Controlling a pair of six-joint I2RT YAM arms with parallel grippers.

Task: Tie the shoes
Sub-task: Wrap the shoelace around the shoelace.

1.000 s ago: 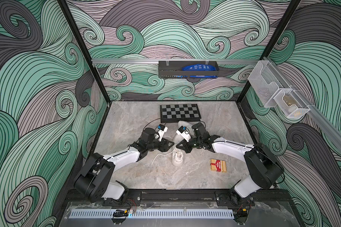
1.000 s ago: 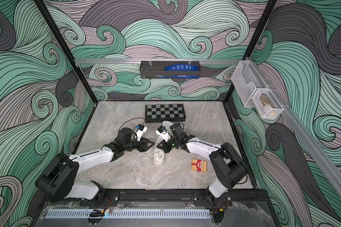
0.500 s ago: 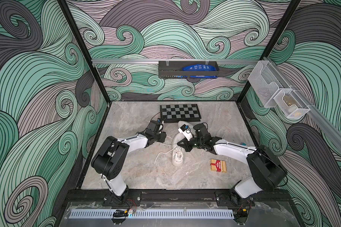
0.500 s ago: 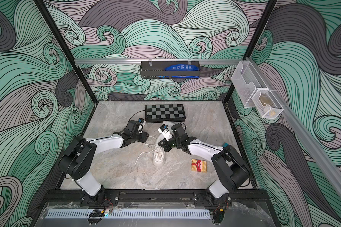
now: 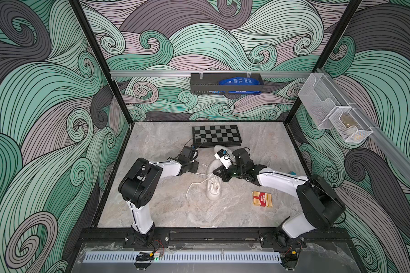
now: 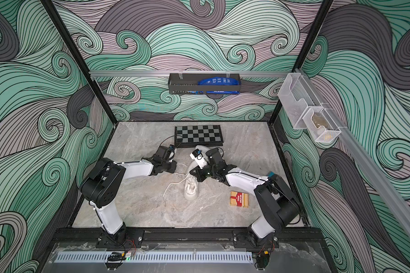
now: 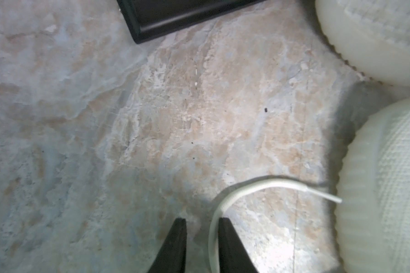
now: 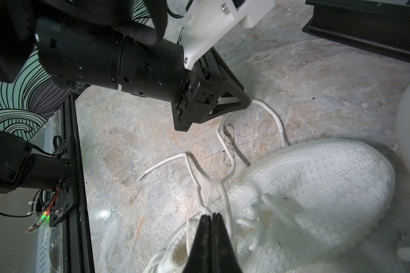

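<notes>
Now, left hand (image 7: 202, 222): I see its fingers narrowly apart, low over the worktop (image 7: 152, 118). The toe-side lace (image 7: 246, 188) runs between them and lies against one finger, with no pinch that I can confirm.
Right hand (image 8: 210, 216): it is pressed together over the collar of the near shoe (image 8: 317, 189). The collar-side lace (image 8: 189, 163) runs straight into its tips, so I read that one as pinched.
Laces: both free ends lie loose on the worktop. The toe-side one arcs round to end just beside the toe; the collar-side one trails off the other way, well apart from it.
Near shoe: it sits between my two hands, upright on its sole.
Far shoe (image 5: 219, 148): it lies just beyond, close to the chessboard (image 5: 216, 136).
Done: almost nothing, by my judgement. I see no knot or bow on the near shoe, only one end taken and the other framed.
Left: the crossing, first knot, loops and bow here, then probably the whole job on the far shoe.
Bystander: a red card box (image 5: 262, 199) lies apart from the work.
Hidden: the far shoe's lacing is under my right wrist, so I cannot tell whether it is tied. The near shoe's eyelets are partly behind the right hand. The left finger pads are cut off by the picture edge. In both top views the laces are thin but can be traced on the worktop left of the near shoe.
</notes>
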